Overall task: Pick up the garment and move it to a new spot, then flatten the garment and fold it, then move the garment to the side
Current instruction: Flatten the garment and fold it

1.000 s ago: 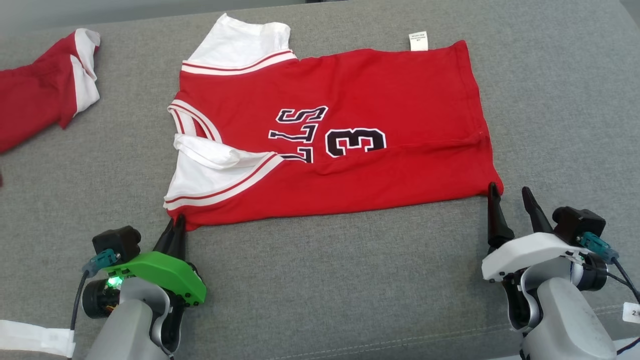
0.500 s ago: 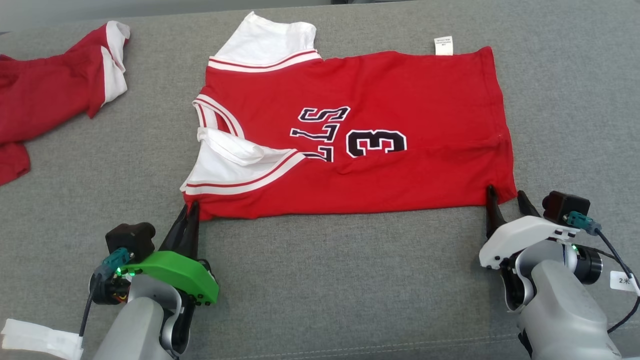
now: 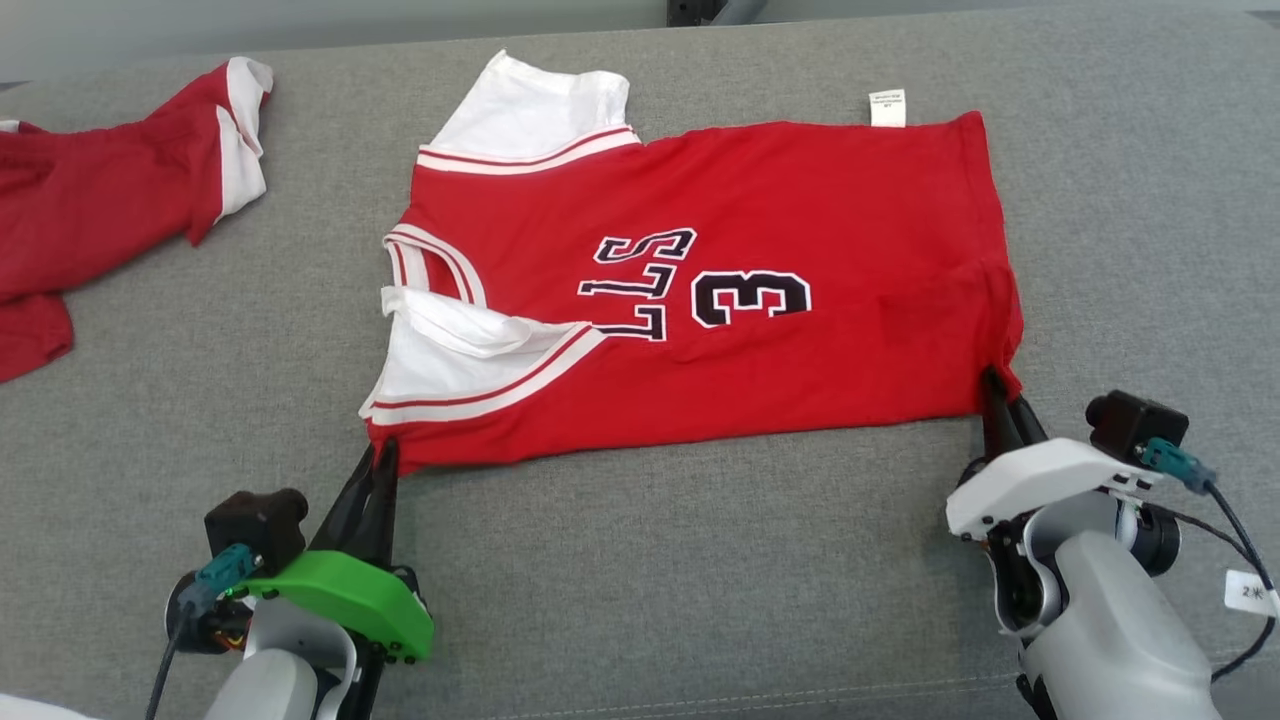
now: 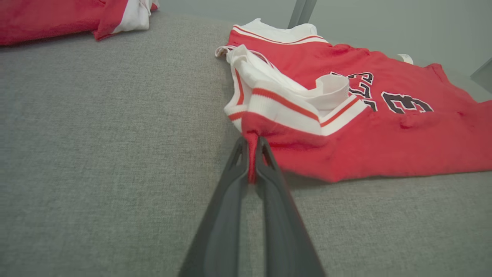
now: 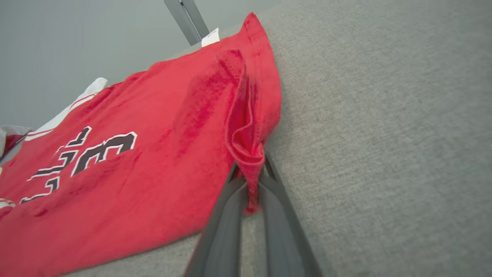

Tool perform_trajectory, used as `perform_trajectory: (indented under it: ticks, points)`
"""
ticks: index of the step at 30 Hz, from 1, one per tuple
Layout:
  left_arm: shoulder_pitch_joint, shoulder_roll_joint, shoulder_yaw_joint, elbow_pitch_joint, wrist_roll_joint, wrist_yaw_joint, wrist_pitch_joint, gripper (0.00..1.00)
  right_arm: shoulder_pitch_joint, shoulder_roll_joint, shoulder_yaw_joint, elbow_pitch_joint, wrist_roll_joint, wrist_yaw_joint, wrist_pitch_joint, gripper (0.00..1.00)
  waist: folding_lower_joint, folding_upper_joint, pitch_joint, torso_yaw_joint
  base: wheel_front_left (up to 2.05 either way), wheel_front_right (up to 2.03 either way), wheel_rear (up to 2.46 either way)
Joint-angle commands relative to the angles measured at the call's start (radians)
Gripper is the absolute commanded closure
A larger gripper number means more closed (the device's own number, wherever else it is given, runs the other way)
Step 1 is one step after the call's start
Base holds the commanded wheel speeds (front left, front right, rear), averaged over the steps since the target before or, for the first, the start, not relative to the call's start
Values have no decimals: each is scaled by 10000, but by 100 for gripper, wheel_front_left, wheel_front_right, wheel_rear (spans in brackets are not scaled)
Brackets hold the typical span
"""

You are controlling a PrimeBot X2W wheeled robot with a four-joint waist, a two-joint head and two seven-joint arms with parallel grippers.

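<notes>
This looks like a bare test room or lab laid out for cloth handling rather than a lived-in home, though that cannot be told for sure. A broad grey upholstered surface (image 3: 640,560) with a stitched seam (image 3: 800,688) lies before a plain grey backdrop (image 5: 77,46) and a slanted metal post (image 5: 188,19). A jersey (image 3: 800,200) and a second red garment (image 3: 90,220) lie on it, and a paper tag (image 3: 1250,592) hangs from a cable.

Soft matt red cloth garment (image 3: 800,200) lies on coarse grey woven upholstery (image 3: 700,560).
</notes>
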Motion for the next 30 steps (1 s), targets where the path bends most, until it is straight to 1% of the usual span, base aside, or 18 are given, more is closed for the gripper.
perform_trajectory:
  ticks: [1,6,13,17,21,22,23,24,25,26,27,28,30]
  points:
    - [379,193,46,-321,-155,83,118,100,521,-28,41,-469,226,-1,-32,100,0,0,-64,-62,0,0,0]
    - [1362,566,200,-1411,-224,437,597,100,1935,-35,-21,-1996,504,-1,108,100,0,0,-141,-216,0,0,0]
    - [2631,943,429,-2816,-523,943,1227,100,3695,-37,-237,-3920,811,-6,945,100,0,0,-179,-440,0,0,0]
    - [3107,1062,497,-3249,-709,1104,1495,100,4148,-38,-283,-4366,984,-7,1295,100,0,0,-207,-501,0,0,0]
    - [3251,1081,474,-3351,-788,1180,1643,100,4300,-38,-233,-4436,1018,-7,1360,100,0,0,-243,-520,0,0,0]
    - [3261,1058,459,-3336,-815,1200,1682,100,4316,-38,-214,-4437,1019,-7,1380,97,0,0,-252,-533,0,0,0]
    - [3260,1026,447,-3289,-837,1207,1726,100,4334,-38,-205,-4414,1028,-7,1399,79,0,0,-261,-550,0,0,0]
    - [3239,996,442,-3232,-811,1231,1742,100,4355,-40,-223,-4385,1046,-7,1392,63,0,0,-269,-577,0,0,0]
    - [3210,998,420,-3146,-770,1267,1784,100,4385,-40,-250,-4342,1042,-9,1387,36,0,0,-277,-608,0,0,0]
    - [3173,1022,373,-3082,-713,1265,1813,77,4414,-40,-285,-4302,977,-9,1385,0,0,0,-281,-645,0,0,0]
    - [3135,1020,355,-3030,-700,1246,1813,58,4422,-41,-337,-4268,948,-9,1343,0,0,0,-282,-679,0,0,0]
    - [3098,1021,333,-2968,-710,1200,1803,0,4436,-41,-376,-4236,919,-7,1317,0,0,0,-284,-714,0,0,0]
    - [3030,1044,296,-2876,-689,1156,1772,0,4434,-26,-452,-4187,842,-4,1261,0,0,0,-284,-794,0,0,0]
